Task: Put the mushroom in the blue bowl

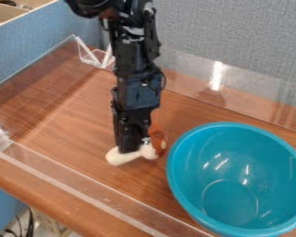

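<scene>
The mushroom [136,152] lies on its side on the wooden table, cream stem to the left and orange-brown cap [162,143] towards the bowl. My gripper [129,146] points straight down onto it, and its black fingers are shut on the mushroom's stem at table level. The blue bowl [237,176], large, teal and with nothing in it, stands just to the right of the mushroom, its rim a short gap from the cap.
Clear acrylic walls [40,69] fence the wooden table at left, back and front. A beige box [15,28] stands beyond the left wall. A grey partition [237,37] rises behind.
</scene>
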Available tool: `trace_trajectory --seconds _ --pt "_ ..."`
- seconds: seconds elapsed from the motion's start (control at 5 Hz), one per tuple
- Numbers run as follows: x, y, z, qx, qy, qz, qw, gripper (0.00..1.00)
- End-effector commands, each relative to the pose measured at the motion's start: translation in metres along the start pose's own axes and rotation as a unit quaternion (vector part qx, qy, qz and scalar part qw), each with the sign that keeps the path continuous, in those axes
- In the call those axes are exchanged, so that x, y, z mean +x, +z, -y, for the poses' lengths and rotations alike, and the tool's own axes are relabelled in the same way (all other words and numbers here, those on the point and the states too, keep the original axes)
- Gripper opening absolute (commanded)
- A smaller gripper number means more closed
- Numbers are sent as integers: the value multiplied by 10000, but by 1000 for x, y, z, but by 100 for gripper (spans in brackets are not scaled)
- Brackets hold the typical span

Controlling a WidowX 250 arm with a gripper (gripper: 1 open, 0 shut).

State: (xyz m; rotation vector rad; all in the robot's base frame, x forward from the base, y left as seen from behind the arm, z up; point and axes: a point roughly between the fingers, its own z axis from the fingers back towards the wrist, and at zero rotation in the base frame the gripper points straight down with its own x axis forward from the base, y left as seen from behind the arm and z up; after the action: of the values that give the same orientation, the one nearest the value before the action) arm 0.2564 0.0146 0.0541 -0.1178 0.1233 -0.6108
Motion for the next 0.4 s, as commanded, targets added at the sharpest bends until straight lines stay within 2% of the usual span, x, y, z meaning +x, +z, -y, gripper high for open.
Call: trace_trajectory --seconds 0.0,0.2 --pt "0 21 -2 225 30 308 9993 0" --pt "1 23 1 243 -27 337 9991 0"
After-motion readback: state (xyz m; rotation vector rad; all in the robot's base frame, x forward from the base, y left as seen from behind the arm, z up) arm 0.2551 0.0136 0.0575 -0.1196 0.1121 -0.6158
